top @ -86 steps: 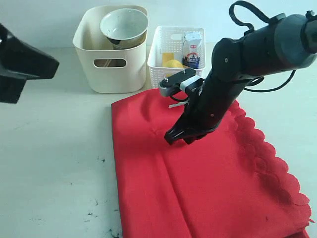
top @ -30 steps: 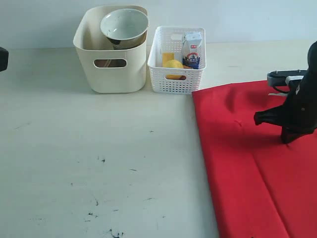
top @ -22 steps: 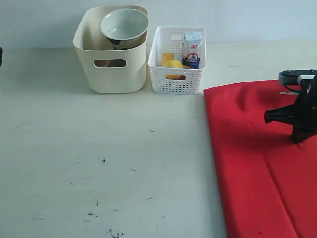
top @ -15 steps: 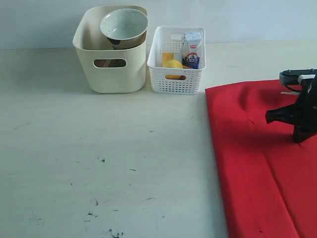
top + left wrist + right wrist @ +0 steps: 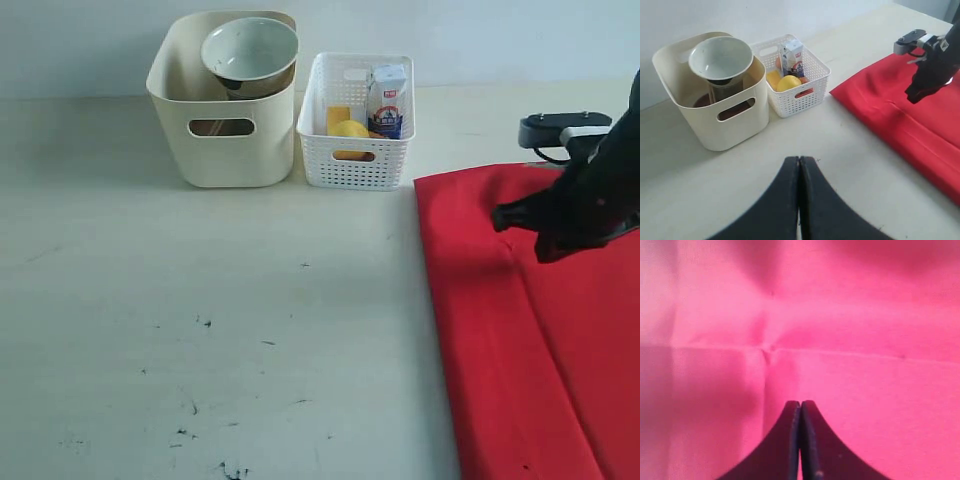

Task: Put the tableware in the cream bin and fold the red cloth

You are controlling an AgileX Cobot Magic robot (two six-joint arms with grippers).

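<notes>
With its jaws pressed together on nothing over the red cloth (image 5: 520, 350), which lies right of the white basket (image 5: 355, 168), the right gripper (image 5: 800, 405) may just shove and bunch the fabric instead of folding it; the left gripper (image 5: 799, 161) hangs shut, empty.

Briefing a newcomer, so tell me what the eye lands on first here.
The red cloth covers the table's right side, with the shut right gripper above it. At the back left, a white bowl sits high in the cream bin. Beside the bin is a white basket holding a milk carton.
</notes>
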